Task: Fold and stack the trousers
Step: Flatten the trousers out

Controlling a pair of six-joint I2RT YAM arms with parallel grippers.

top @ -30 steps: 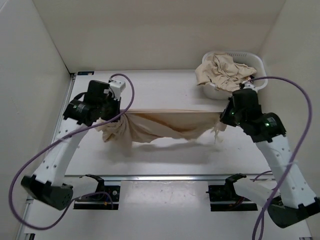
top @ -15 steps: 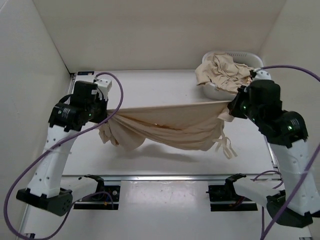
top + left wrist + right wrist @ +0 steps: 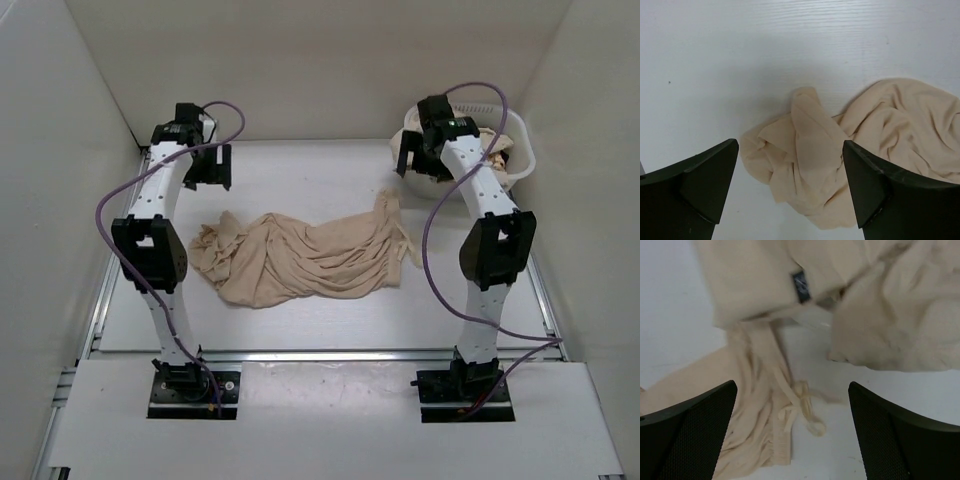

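Two grippers: left gripper (image 3: 207,168) at upper left of the overhead view, right gripper (image 3: 417,162) at upper right; both held above the table (image 3: 300,170).
Left jaws: spread wide, nothing between them; in the wrist view the bunched end of the trousers (image 3: 300,258) lies on the table below the gap.
Right jaws: spread wide, gripping nothing; in the wrist view they frame the trousers' drawstring end on the table.
Trousers: one beige pair, crumpled in a broad band across the middle of the table, clear of both grippers; the drawstring (image 3: 799,405) end lies at right, toward the basket.
Basket (image 3: 524,140): white, in the upper right corner of the overhead view, largely hidden behind the right arm.
Basket contents: a heap of beige cloth (image 3: 900,310), like the trousers in colour, spilling over the rim; one piece bears a small dark label (image 3: 801,285); the number of pieces cannot be told.
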